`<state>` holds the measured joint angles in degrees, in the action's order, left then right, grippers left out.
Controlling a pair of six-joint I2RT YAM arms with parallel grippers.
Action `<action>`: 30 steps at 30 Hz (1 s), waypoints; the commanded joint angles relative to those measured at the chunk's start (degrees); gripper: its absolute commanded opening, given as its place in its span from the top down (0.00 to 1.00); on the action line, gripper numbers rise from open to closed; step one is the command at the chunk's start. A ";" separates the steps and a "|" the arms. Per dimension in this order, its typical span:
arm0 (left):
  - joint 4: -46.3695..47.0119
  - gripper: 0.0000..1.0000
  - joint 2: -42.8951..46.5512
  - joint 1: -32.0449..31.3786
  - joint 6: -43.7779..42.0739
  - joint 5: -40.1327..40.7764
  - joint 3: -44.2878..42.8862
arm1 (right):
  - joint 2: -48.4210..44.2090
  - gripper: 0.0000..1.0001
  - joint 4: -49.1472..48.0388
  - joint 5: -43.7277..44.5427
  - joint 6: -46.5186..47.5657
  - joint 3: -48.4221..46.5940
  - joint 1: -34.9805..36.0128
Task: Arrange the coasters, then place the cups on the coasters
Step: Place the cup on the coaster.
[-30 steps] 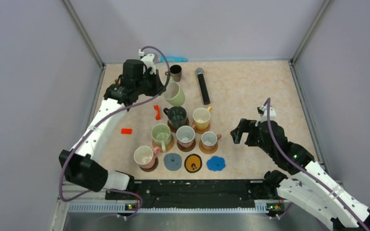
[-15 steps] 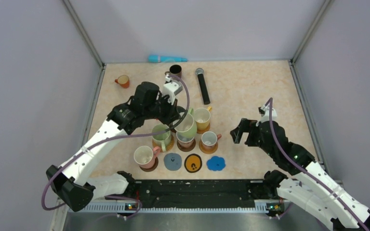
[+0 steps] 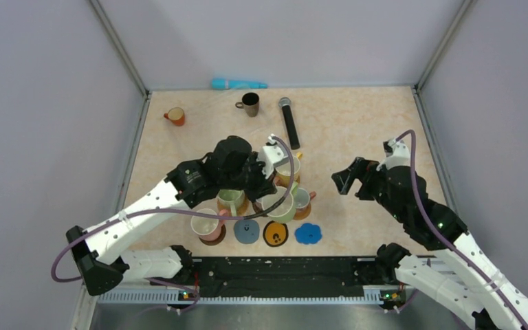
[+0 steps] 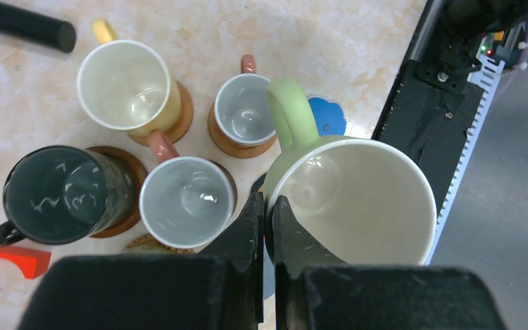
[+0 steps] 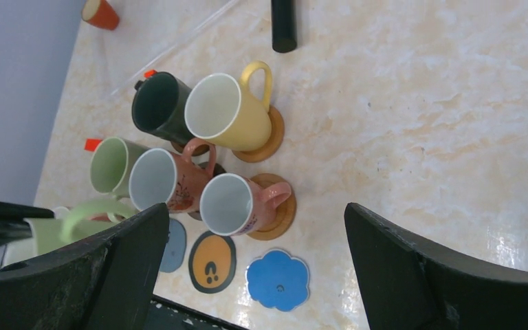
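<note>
The left gripper is clenched on the rim of a pale green cup, one finger inside and one outside. The cup is glossy, cream-white inside, with a thick loop handle, and wider than the cups beside it. In the top view it is at centre frame, just above the bare grey-blue coaster and black-and-yellow coaster. The right gripper, right of centre, is spread wide and grasps nothing.

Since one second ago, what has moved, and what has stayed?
The left gripper, shut on the pale green cup at its rim, carried it from the far side toward the near edge, close to the bare coasters. The right gripper rose and stayed open. The cups on coasters did not move.
</note>
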<state>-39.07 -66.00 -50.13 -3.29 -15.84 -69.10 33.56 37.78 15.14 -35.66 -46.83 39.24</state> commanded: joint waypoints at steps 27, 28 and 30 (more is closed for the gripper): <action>11.99 1.00 -26.29 -18.25 -8.24 0.71 -11.15 | -5.84 0.03 2.11 5.56 -0.81 -7.02 -0.06; 12.09 1.00 -26.86 -18.25 -8.71 0.98 -11.28 | -6.00 0.03 2.14 5.60 -0.81 -7.05 0.00; 12.00 1.00 -27.90 -18.25 -9.50 1.31 -11.56 | -6.14 0.03 2.20 5.71 -0.73 -6.96 -0.05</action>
<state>-31.83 -94.17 -68.10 -11.14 -13.21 -77.06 28.05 40.82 20.10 -36.21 -51.96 39.24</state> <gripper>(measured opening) 0.045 0.974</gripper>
